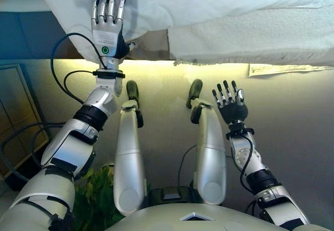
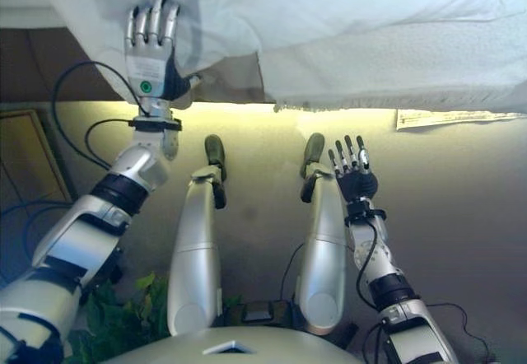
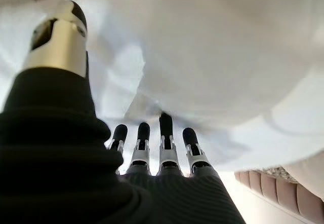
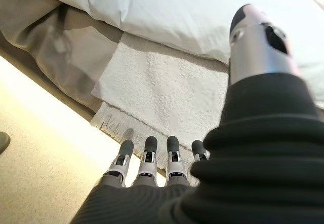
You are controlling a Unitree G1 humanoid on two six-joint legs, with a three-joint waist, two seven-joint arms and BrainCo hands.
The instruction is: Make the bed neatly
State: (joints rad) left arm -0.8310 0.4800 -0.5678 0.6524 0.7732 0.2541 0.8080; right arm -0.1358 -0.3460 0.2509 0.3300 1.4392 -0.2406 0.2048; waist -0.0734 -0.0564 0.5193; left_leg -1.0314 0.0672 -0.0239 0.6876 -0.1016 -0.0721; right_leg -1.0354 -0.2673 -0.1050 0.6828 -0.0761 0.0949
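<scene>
1. The left hand (image 1: 108,24) reached forward with its fingers straight and spread, lying flat against the hanging edge of the white sheet (image 1: 219,1); it gripped nothing.
2. In the left wrist view the fingertips (image 3: 165,123) pointed into the white cloth, which filled nearly the whole view.
3. The right hand (image 1: 229,104) was held up over the floor (image 1: 292,137), open, fingers straight and slightly spread, well apart from the bedding and touching nothing.
4. The sheet draped over the near side of the bed (image 4: 45,36), lying over a white textured blanket (image 1: 250,37) whose fringed edge (image 4: 109,115) hung down below it.
5. Between the sheet and the blanket a grey-brown patch of the bed's side showed.
6. A pale strip of light ran along the floor under the bed's edge.
7. A green plant (image 1: 96,194) stood low beside the left arm.
</scene>
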